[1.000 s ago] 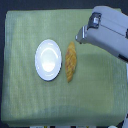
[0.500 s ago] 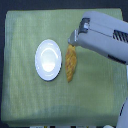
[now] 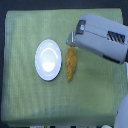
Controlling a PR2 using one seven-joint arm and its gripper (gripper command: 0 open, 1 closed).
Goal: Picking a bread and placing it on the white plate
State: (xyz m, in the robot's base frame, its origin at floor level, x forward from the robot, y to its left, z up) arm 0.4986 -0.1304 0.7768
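Inspecting the green woven cloth (image 3: 25, 95) covering the table, we find the bread (image 3: 71, 65) lying just beside the white plate (image 3: 48, 60), on the exterior view's right. The gripper (image 3: 71, 40) sits over the loaf's upper end; we cannot tell its grip state.

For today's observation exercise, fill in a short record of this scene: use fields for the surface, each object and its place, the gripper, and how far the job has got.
surface: green woven cloth covering the table
white plate: empty, toward the exterior view's left of centre
bread: lying on the cloth just beside the plate, on the exterior view's right of it, long axis running up-down
gripper: at the bread's upper end; whether open or shut cannot be told
contact with bread: cannot tell
progress: bread not yet on plate
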